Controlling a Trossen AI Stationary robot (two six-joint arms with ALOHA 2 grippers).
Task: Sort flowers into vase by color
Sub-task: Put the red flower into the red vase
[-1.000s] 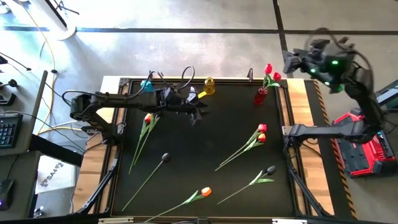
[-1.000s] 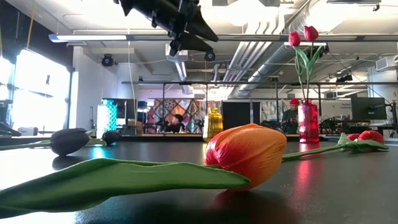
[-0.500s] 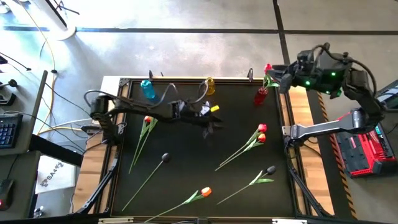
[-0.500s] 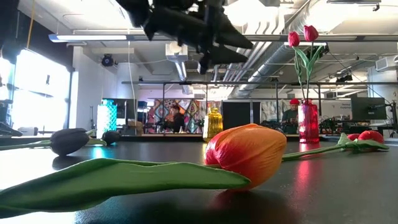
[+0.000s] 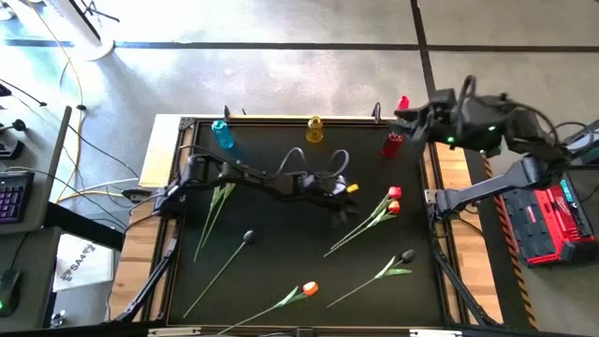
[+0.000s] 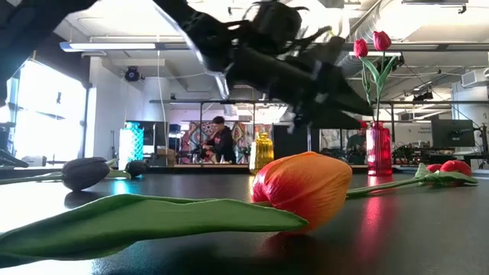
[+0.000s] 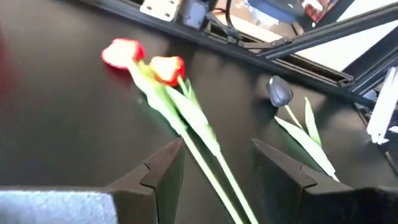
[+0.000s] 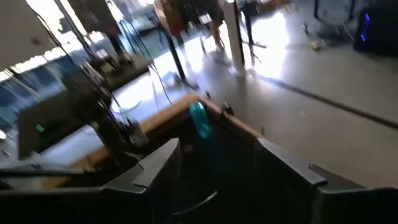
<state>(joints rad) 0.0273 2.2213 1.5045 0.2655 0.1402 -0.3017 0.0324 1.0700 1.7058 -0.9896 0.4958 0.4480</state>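
Two red tulips (image 5: pixel 393 197) lie side by side on the black table, right of centre, with their stems running toward the near-left. My left gripper (image 5: pixel 343 207) hovers open just left of them. In the left wrist view the stems (image 7: pixel 193 127) pass between its open fingers (image 7: pixel 217 149) without touching them. The red vase (image 5: pixel 391 144) stands at the far right and holds red tulips (image 6: pixel 371 44). My right gripper (image 5: pixel 408 117) is open beside and above that vase. A black tulip (image 5: pixel 408 254), an orange tulip (image 5: pixel 309 289) and another black tulip (image 5: pixel 249 237) lie nearer the near edge.
A blue vase (image 5: pixel 221 133) and a yellow vase (image 5: pixel 315 128) stand along the far edge. More tulips (image 5: pixel 213 211) lie under the left arm at the table's left. A raised black frame (image 5: pixel 281 120) rims the table. People move in the room behind the table in the low view.
My left gripper has swung from beside the yellow vase toward the table's right and near side, ending next to the pair of red tulips. My right gripper has come leftward to the red vase. No flower has moved.
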